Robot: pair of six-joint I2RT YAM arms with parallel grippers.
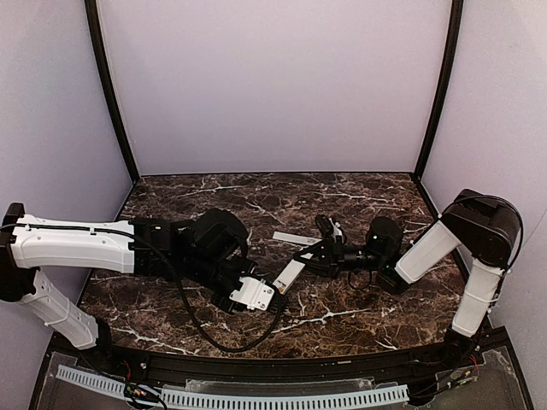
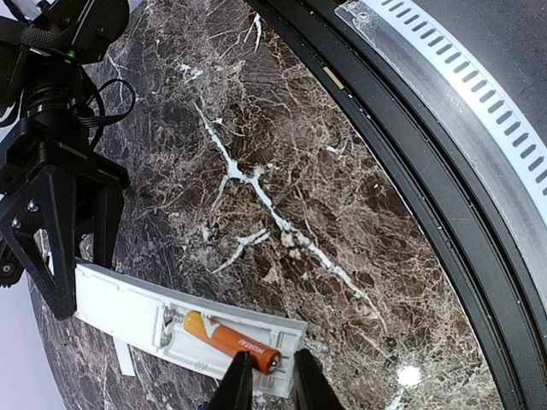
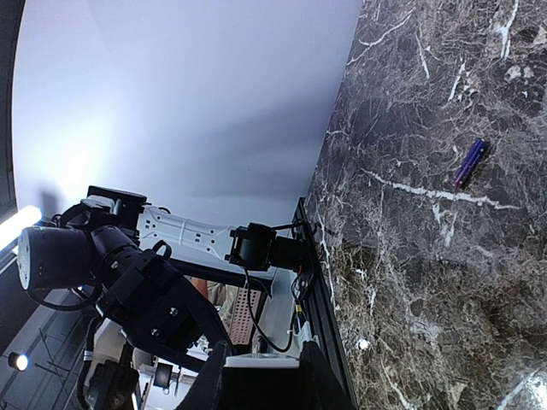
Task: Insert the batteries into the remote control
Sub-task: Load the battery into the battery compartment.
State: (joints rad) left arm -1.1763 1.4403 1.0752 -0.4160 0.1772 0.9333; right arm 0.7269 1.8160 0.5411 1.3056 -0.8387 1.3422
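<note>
Left wrist view: orange battery [image 2: 229, 339] in remote [image 2: 120, 303] recess, 6 o'clock; left pincer [image 2: 273, 380] narrow astride its tip, grip cannot tell; right pincer [image 2: 79, 278] clenched on remote end. Loose on counter [image 3: 410, 282]: purple battery [image 3: 470, 164]. Half remaining.

dark brown marble tabletop [image 1: 256, 192], pale lilac walls [image 1: 273, 85], black corner posts [image 1: 111, 94]

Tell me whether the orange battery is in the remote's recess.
In: the orange battery lies lengthwise in the open recess of the remote control, the left tool at the battery's end.
</note>
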